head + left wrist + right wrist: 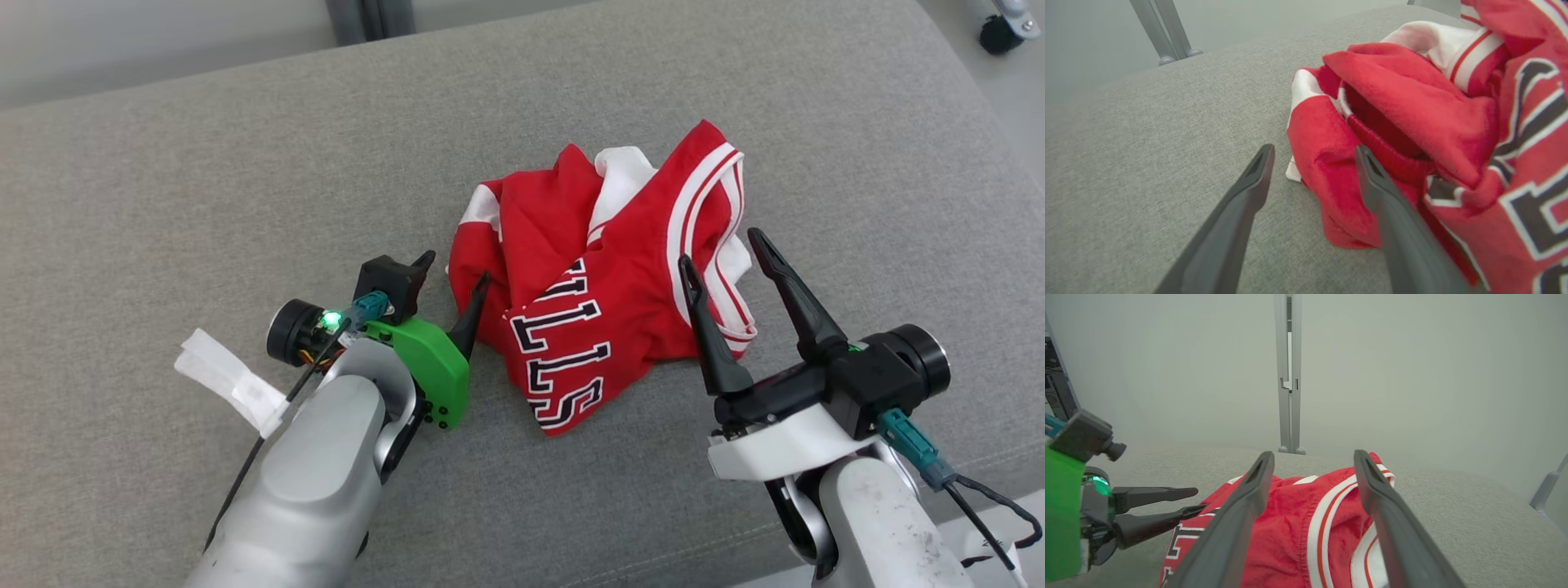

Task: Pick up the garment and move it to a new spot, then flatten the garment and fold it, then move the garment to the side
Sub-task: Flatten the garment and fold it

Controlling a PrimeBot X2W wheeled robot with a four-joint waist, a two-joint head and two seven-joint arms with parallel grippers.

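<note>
Nearest to me, my left gripper (457,268) stands with its jaws wide and empty at the left edge of the garment (555,237). In the left wrist view one finger lies over red cloth and the other over bare grey cushion (204,188). My right gripper (720,247) is just as wide and empty, raised above the striped hem on the garment's right side. The garment, a red jersey with white trim and black lettering, lies crumpled in a heap on the cushion between my two grippers, not yet lifted.

My first worry is that left finger over the cushion: if I come down too hard it could dig into the upholstery and pinch that along with the cloth. Next, the heap is layered. Closing on a thick bunch would lock the folds together and make flattening harder, while catching a single thin layer could let it slip out mid-lift. If my two grips land on different layers, I expect the jersey to come up twisted.

Further off, the white folds at the back of the heap would trail and drag as I carry. Beyond them the cushion rounds away to the floor at the far right, near a wheel (1000,33), so a spot chosen too close to that edge could let the cloth slide off
</note>
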